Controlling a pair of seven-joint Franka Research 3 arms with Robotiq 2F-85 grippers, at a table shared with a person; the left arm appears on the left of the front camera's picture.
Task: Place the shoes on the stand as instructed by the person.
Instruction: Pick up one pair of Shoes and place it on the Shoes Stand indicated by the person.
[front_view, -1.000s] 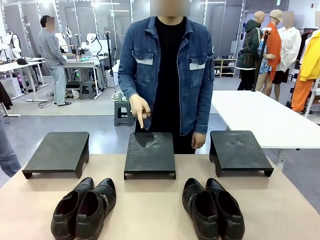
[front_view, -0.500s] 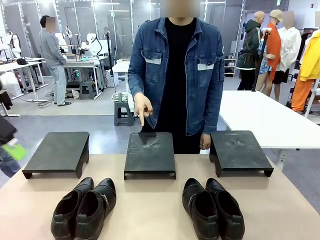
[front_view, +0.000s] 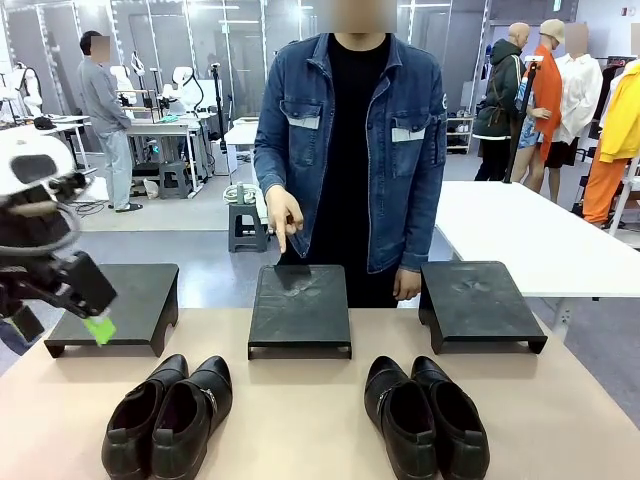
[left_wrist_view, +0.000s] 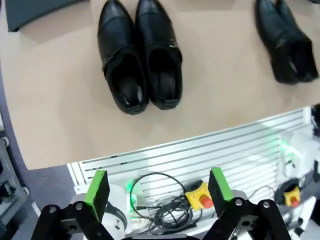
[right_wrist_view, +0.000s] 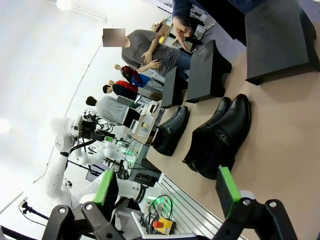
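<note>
Two pairs of glossy black shoes stand near the table's front edge: the left pair (front_view: 170, 415) (left_wrist_view: 140, 55) (right_wrist_view: 172, 130) and the right pair (front_view: 425, 415) (left_wrist_view: 287, 42) (right_wrist_view: 220, 137). Behind them are three black stands: left (front_view: 115, 300), middle (front_view: 300, 305) and right (front_view: 480, 300). The person (front_view: 350, 150) in a denim jacket points a finger (front_view: 283, 240) down at the middle stand. My left gripper (front_view: 62, 322) (left_wrist_view: 158, 186) hovers open over the table's left edge, high above the left pair. My right gripper (right_wrist_view: 167, 191) is open, off the table's near side by the right pair.
Below the table's near edge run an aluminium rail (left_wrist_view: 200, 150), loose cables (left_wrist_view: 165, 210) and a red emergency button (left_wrist_view: 205, 200). A white table (front_view: 520, 235) stands behind on the right. Other people are far off in the room.
My left arm has swung in from the picture's left and now hangs over the left stand's front corner. The person has shifted a little to the picture's right, the finger still pointing at the middle stand.
</note>
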